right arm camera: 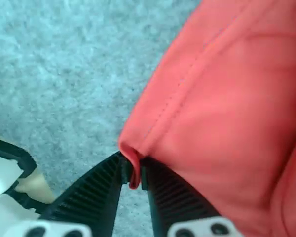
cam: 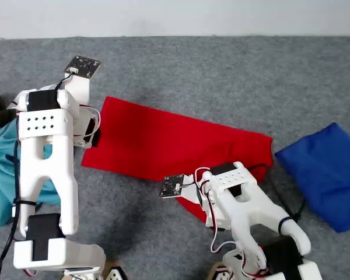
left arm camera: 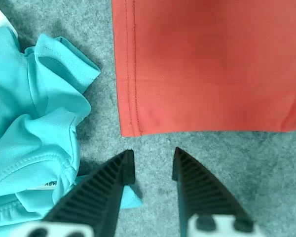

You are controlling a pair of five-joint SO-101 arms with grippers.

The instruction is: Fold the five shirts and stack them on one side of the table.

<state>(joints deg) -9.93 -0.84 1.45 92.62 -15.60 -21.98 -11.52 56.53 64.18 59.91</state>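
The left arm (cam: 46,157) stretches up along the worktop's (cam: 221,76) left side and bends at the wrist, so that the left gripper (left arm camera: 153,158) points down at the grey surface. Its fingers stand spread apart with nothing between them, just short of one hemmed corner of the red shirt (cam: 163,143). The right arm (cam: 245,204) rises from the near edge and leans in low towards the middle of the worktop. The right gripper (right arm camera: 133,170) is pressed together on a small fold of the red shirt's near hem, with the cloth bunched between the ribbed fingers.

Four shirts can be counted, one of each colour. The red shirt lies spread in a long slanting band across the middle of the worktop, between the two arms. The teal shirt (cam: 0,175) is crumpled at the left edge, partly under the left arm (in the left wrist view its folds lie just beside the spread fingers and apart from the red hem). The blue shirt (cam: 326,172) lies in a heap at the right edge, near the red shirt's far end but not touching it.
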